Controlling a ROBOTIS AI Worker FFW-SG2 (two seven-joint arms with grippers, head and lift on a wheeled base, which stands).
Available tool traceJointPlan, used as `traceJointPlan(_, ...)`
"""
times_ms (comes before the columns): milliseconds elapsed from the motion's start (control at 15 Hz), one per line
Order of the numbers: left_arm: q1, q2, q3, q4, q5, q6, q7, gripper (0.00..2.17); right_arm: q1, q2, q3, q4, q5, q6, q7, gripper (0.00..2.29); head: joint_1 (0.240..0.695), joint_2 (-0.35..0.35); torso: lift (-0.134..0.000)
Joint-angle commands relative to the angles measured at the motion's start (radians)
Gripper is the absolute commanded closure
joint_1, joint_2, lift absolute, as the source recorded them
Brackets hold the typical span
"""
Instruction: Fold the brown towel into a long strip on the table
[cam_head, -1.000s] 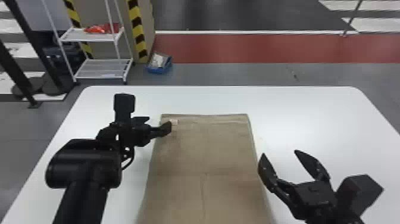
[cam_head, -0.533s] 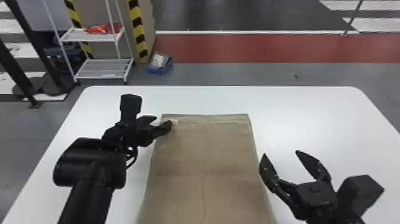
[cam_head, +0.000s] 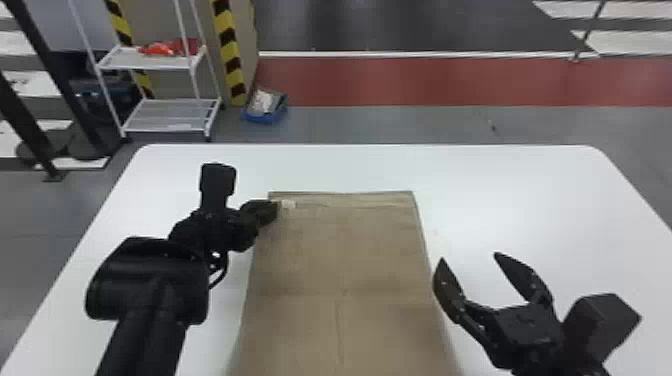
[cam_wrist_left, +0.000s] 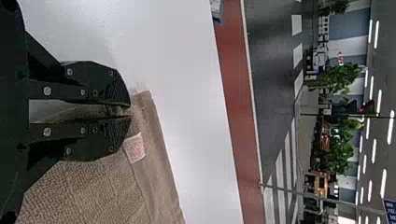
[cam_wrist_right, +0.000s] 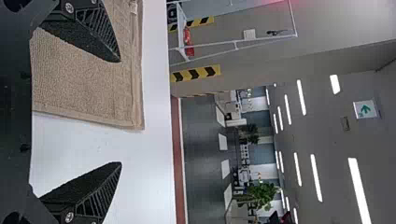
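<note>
The brown towel lies flat on the white table, its far edge straight and a small pale label near the far left corner. At that corner is my left gripper, and in the left wrist view the same gripper has its fingers closed on the towel's edge, just beside the label. My right gripper stands beside the towel's right edge. In the right wrist view this gripper is wide open with nothing between its fingertips, and the towel lies under one finger.
The white table extends around the towel on the left, far and right sides. Beyond it on the floor stand a white wire shelf and a blue box, with striped posts near the shelf.
The left forearm and wrist have shifted a little to the right, while the left fingertips keep at the same towel corner. The right gripper has barely moved.
</note>
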Motion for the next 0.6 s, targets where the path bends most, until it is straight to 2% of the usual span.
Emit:
traceJointPlan(0,0.028,-0.003,0.004,-0.027,0.003,0.000,-0.004,1.10,-0.002,0.000,0.001,-0.001,0.001,0.003,0.000,0.09,0.695,0.009,-0.123)
traceJointPlan(133,0.056,-0.003,0.004,-0.068,0.009,0.003,0.004,1.58,-0.004,0.000,0.003,-0.001,0.001,0.006,0.000,0.09,0.695,0.011,-0.123)
traceJointPlan(533,0.171,-0.003,-0.007,-0.287,0.047,0.034,0.004,1.59,-0.005,0.002,0.009,-0.002,0.004,0.018,0.000,0.09,0.695,0.015,-0.123)
